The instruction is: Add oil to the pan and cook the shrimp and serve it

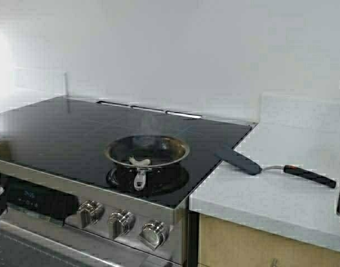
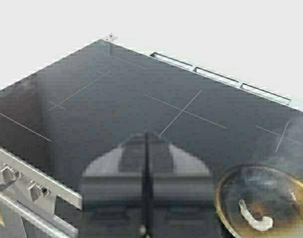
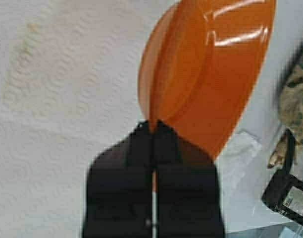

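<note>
Now one pan stands on the black glass stove, round and shiny steel with a dark inside, its short metal handle pointing toward 6 o'clock at the front edge. One shrimp lies inside it, small, pale and curled (a thin smoke rises over the pan). From the pan, toward 3 o'clock, one spatula lies flat on the white speckled counter; its black blade reaches over the edge of the stove and its dark handle points away from the pan. Three round metal knobs sit in a row on the stove front, at about 6 o'clock from the pan.

Left gripper is held high, back from the stove and well away from the pan, its two dark fingers pressed together on nothing. Right gripper is clamped on the rim of one orange bowl, smooth and glossy, held tilted on its edge above a white paper towel with an embossed texture.
</note>
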Motion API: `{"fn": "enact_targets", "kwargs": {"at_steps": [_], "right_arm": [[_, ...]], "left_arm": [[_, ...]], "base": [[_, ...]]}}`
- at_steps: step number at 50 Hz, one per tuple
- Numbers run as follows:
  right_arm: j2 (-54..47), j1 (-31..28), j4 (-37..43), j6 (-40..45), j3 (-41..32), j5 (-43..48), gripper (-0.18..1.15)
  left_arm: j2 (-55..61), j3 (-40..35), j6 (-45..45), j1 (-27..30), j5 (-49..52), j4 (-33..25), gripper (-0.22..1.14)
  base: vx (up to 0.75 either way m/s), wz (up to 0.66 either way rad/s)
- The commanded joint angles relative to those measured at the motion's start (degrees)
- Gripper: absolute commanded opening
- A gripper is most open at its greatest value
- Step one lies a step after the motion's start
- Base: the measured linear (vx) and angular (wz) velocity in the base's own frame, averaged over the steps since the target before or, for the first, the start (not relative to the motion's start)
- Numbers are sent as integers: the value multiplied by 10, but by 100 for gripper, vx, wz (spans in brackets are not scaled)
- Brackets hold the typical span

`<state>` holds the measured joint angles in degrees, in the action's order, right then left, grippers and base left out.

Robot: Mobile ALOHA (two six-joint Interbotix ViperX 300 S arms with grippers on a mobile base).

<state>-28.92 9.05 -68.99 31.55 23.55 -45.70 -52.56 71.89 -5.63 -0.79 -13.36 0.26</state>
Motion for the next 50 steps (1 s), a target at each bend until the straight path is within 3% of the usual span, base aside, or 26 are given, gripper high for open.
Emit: {"fn": "enact_targets", "kwargs": {"at_steps": [1, 23, 28, 39, 42, 50], "right_arm": [[-32, 1, -13, 24, -33, -1, 6], [-105, 1, -14, 42, -92, 19, 9], [-104, 1, -4, 25, -99, 33, 26], [-98, 3, 58, 14, -106, 78, 94], [-96, 3, 87, 0, -108, 92, 101], [-98, 4, 149, -54, -120, 100, 101]], "left_arm": [[4, -11, 0, 1, -3, 1, 3], [3, -12, 0, 1, -3, 1, 3], [3, -12, 0, 1, -3, 1, 3], [3, -12, 0, 1, -3, 1, 3], [3, -12, 0, 1, -3, 1, 3], [3, -11, 0, 1, -3, 1, 3]], "base": [[0, 0], [0, 0], [0, 0], [0, 0], [0, 0], [0, 0]]}}
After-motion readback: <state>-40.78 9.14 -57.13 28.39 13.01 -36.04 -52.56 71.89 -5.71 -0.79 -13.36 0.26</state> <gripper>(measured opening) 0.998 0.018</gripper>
